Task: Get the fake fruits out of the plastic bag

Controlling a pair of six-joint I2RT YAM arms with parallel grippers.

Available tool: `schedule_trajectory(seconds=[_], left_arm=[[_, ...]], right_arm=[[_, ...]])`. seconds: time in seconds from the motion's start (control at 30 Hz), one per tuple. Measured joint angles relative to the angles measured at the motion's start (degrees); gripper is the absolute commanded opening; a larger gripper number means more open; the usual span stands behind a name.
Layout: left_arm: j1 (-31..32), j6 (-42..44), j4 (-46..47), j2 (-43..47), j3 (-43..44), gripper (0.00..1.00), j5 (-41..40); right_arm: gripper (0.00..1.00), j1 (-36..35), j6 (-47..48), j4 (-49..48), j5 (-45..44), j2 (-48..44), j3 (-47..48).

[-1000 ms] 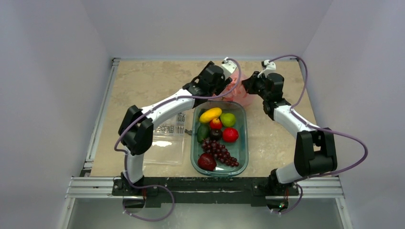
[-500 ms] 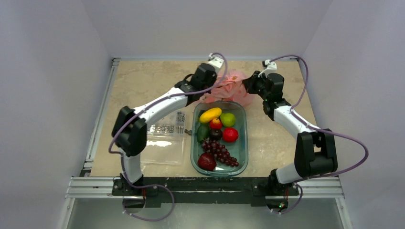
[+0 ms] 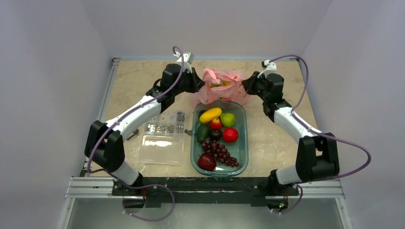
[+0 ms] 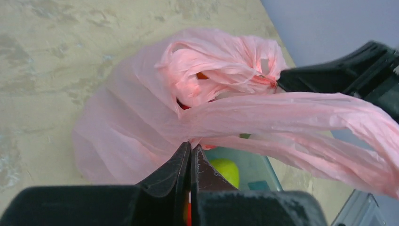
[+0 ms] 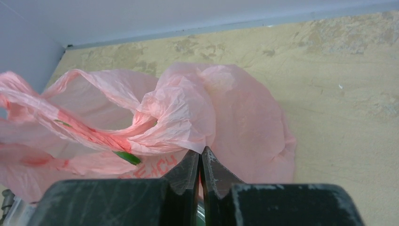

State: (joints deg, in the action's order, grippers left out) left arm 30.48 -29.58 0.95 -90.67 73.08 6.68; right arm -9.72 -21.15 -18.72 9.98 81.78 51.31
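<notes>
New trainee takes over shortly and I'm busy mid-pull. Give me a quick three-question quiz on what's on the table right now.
1. True or false: the left gripper and right gripper are each shut on the bag.
2. Where is the bag in relation to the tray? A: at its far end. B: at its near end, by the arm bases. C: to its right.
3. Fill in: seen from the top camera, the clear box lies to the ___ of the tray.

Key: 1 true; 2 A; 3 left.
</notes>
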Motion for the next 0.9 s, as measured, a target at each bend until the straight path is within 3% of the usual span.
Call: schedule_trajectory(seconds=[0.17,0.33,0.5,0.6,0.9], left_arm=[[0.3,0.7,-0.1,0.4,-5.4,0.0,4.7],[0.3,2.8,-0.7,1.0,-8.0,0.0,6.6],[0.2,3.7,-2.3,2.1,-7.4,0.0,8.1],[-0.3,3.4,-3.2,2.1,-6.0,0.0,9.1],[-2.3,1.7,-3.5,0.9,-5.7,0.0,13.4]], right_arm=[[0.22,-2.2,2.8,8.1,-1.5,0.1,4.0],[0.55,-7.1,8.5,16.8,-7.6,-0.1,10.7],[0.73,-14.1,16.1,24.5,-14.0,-1.9,13.8],[0.8,-15.5,20.7,28.2,-16.3,-3.1,15.5],[0.81,-23.3,30.8,32.0,-26.3,-0.3,21.8]])
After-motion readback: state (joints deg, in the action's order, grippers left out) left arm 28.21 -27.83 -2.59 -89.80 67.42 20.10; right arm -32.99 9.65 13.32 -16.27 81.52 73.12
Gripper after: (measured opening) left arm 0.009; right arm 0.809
